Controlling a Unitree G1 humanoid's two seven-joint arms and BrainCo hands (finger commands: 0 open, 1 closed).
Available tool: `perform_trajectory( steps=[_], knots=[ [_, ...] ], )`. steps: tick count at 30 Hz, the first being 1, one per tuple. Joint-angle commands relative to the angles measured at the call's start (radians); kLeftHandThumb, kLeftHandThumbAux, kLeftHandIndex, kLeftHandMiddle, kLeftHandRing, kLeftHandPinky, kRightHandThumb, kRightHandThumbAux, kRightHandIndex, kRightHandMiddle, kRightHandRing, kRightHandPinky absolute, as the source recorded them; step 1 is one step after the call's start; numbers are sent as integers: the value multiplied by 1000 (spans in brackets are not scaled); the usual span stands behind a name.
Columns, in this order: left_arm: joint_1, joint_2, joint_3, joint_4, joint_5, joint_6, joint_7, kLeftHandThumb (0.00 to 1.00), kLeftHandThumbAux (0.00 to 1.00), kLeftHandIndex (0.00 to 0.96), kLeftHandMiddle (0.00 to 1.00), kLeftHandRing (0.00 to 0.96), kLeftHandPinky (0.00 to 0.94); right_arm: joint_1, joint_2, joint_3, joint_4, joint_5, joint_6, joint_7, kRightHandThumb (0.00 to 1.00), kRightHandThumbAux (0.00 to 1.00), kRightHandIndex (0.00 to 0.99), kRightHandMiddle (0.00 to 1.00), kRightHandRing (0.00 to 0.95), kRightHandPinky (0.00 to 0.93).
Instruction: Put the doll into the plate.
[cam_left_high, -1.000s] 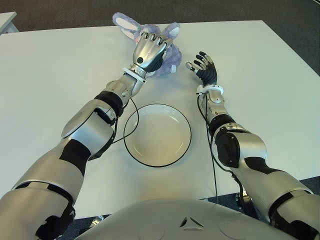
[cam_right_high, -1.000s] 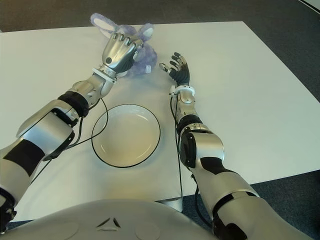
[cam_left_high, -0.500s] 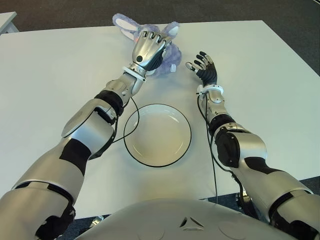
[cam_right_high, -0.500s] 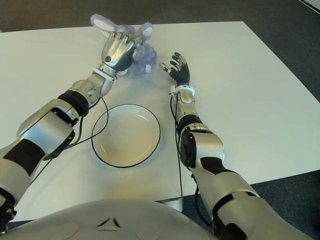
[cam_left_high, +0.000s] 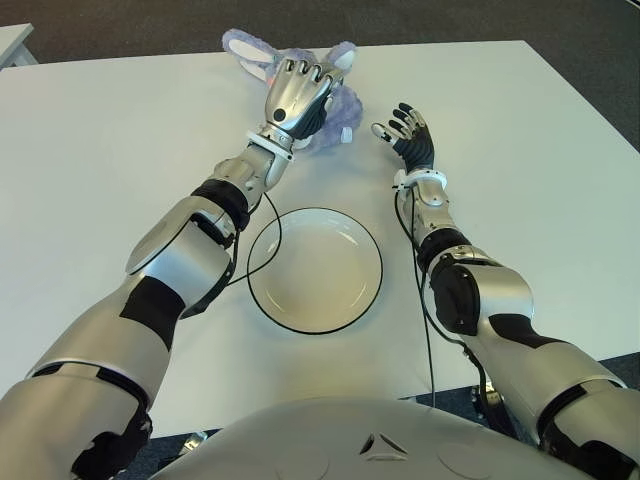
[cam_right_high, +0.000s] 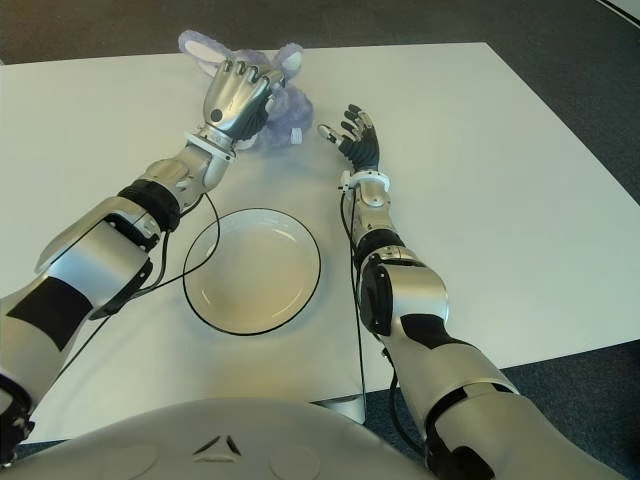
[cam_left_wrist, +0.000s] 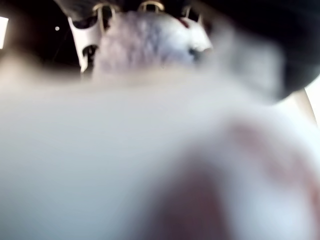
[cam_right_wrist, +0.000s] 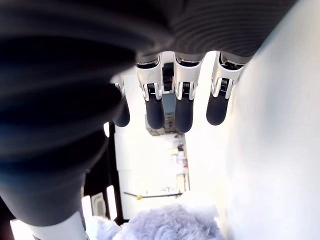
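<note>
Doll: I see a fluffy lavender rabbit doll (cam_left_high: 335, 105) with long white-lined ears, at the far side of the white tabletop (cam_left_high: 110, 150), well beyond the plate. Most of its body is hidden under my left robot hand; an ear sticks out on the left and the fur shows to the right of the hand.

Left robot hand: the left robot hand (cam_left_high: 295, 95) is on top of the doll, its silver back facing the head camera, fingers curled down over the fur. In the left wrist view, lavender fur (cam_left_wrist: 145, 42) fills the space between the fingertips, so I read it as closed around the doll. I cannot tell whether the doll is off the tabletop or touching it.

Right robot hand: the right robot hand (cam_right_high: 355, 138) shows just to the right of the doll, apart from it, palm turned towards it. Its dark fingers (cam_right_wrist: 182, 102) are extended and spread, holding nothing. The doll's fur appears farther off in the right wrist view.

Plate: a round white plate (cam_left_high: 315, 270) with a thin dark rim sits on the tabletop nearer to the robot's body, between the two forearms. Nothing lies in it.

Cables: a thin black cable (cam_left_high: 262, 225) loops from the left forearm past the plate's left edge; another runs down along the right forearm.
</note>
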Motion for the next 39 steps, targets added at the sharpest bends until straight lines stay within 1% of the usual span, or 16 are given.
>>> perform_trajectory(
  steps=[1, 2, 4, 6, 8, 11, 12, 15, 16, 17, 18, 28, 39],
  knots=[
    [4, -8, 25, 19, -35, 11, -81, 854, 652, 425, 575, 714, 730, 11, 8, -3, 20, 7, 12, 0, 62, 806, 137, 147, 140, 155],
    [4, -9, 27, 18, -39, 12, -89, 854, 653, 425, 574, 724, 748, 11, 8, -3, 20, 7, 11, 1, 64, 806, 139, 148, 140, 154],
    [4, -10, 34, 16, -48, 15, -108, 854, 653, 426, 573, 727, 754, 11, 7, -3, 20, 6, 10, 0, 66, 806, 139, 148, 140, 154],
    [4, -13, 44, 14, -58, 22, -133, 852, 658, 417, 565, 773, 827, 11, 7, -2, 20, 5, 8, 0, 69, 815, 143, 150, 141, 154],
    [4, -14, 46, 12, -60, 30, -142, 851, 660, 414, 563, 794, 846, 11, 6, -2, 20, 5, 6, 0, 71, 817, 142, 149, 141, 152],
    [3, -15, 48, 9, -64, 36, -153, 849, 662, 411, 561, 810, 853, 11, 5, -1, 20, 4, 5, 0, 74, 819, 141, 147, 139, 149],
    [4, -15, 50, 8, -68, 35, -157, 847, 664, 408, 558, 810, 836, 10, 5, -1, 20, 4, 4, 1, 75, 819, 137, 145, 138, 150],
    [6, -15, 57, 6, -78, 27, -173, 846, 665, 408, 556, 810, 831, 10, 4, -1, 20, 4, 4, 2, 76, 819, 136, 144, 138, 150],
    [7, -15, 59, 5, -81, 25, -178, 759, 688, 433, 757, 824, 849, 10, 4, -2, 20, 5, 4, 3, 76, 817, 136, 145, 140, 157],
    [7, -14, 61, 4, -83, 24, -182, 737, 694, 440, 810, 828, 854, 10, 4, -2, 20, 5, 4, 3, 75, 817, 136, 146, 141, 158],
    [8, -14, 63, 3, -84, 23, -184, 732, 695, 440, 819, 828, 851, 10, 4, -2, 20, 5, 5, 4, 75, 817, 136, 147, 142, 159],
    [10, -11, 79, -6, -91, 23, -207, 731, 698, 440, 830, 824, 841, 10, 5, -4, 20, 8, 7, 9, 78, 831, 134, 150, 146, 160],
    [10, -1, 77, -19, -91, 12, -211, 731, 697, 440, 832, 822, 835, 10, 6, -5, 21, 7, 10, 9, 76, 819, 134, 149, 146, 162]
  ],
)
